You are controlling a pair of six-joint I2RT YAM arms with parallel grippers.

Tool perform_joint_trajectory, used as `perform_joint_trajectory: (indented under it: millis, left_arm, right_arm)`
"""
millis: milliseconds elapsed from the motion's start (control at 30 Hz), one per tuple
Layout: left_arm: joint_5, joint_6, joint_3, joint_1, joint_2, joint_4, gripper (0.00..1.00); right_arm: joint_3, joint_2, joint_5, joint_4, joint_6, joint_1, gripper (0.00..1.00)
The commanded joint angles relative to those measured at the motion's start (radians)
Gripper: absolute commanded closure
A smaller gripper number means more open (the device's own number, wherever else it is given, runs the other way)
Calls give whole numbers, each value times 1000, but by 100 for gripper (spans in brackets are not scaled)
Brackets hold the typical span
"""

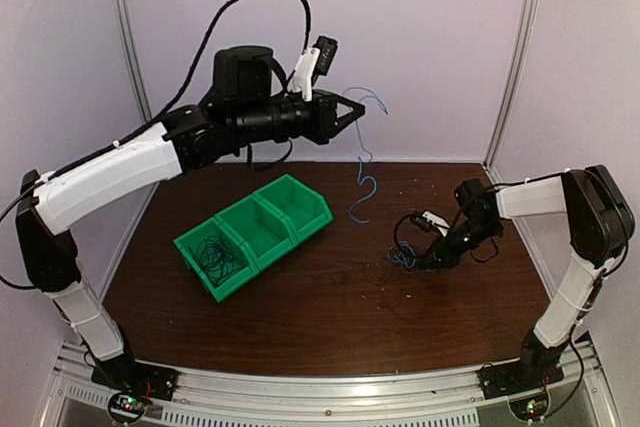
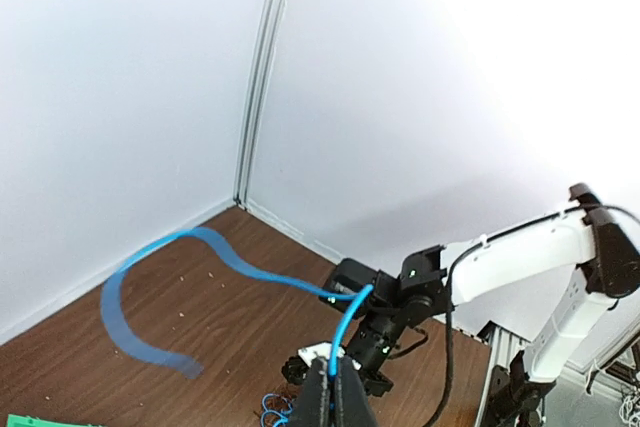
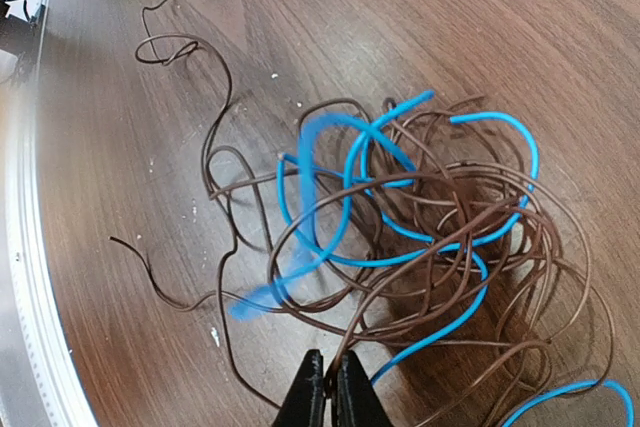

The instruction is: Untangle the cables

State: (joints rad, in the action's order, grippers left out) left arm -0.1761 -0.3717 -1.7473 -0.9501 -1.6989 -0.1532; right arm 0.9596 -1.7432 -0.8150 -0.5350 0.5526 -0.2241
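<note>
Starting at the green bins [image 1: 262, 229]: the compartment nearest the arm bases holds a loose coil of dark wire [image 1: 212, 255], strands that look sorted and parked out of the way. Above the bins' far-right end the left gripper [image 1: 352, 109] is raised high, jaws pinched tight on one blue cable [image 1: 365, 162]. It's lifted, I'd judge, so the strand's own length draws clear of the knot. That cable dangles in curls just right of the bins, its lower end looking apart from the heap. Further right of the bins, the tangle [image 3: 420, 237] of blue and dark brown wires lies on the table [image 1: 300, 327]. The right gripper [image 3: 328, 387] is down at its edge, fingers closed together, likely pinning the heap. Whether a strand is nipped between them, can't tell.
</note>
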Motion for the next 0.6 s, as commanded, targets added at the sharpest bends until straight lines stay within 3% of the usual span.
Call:
perform_joint_trajectory:
  millis: [0, 233, 567]
  left_arm:
    - [101, 48, -74, -6, 130, -26, 100]
    - [295, 182, -208, -6, 241, -138, 100]
    - [426, 196, -39, -4, 256, -158, 100]
  right_arm:
    - [21, -7, 5, -9, -4, 27, 93]
    - [19, 12, 6, -8, -4, 48, 88]
    - [13, 86, -20, -30, 14, 48, 68]
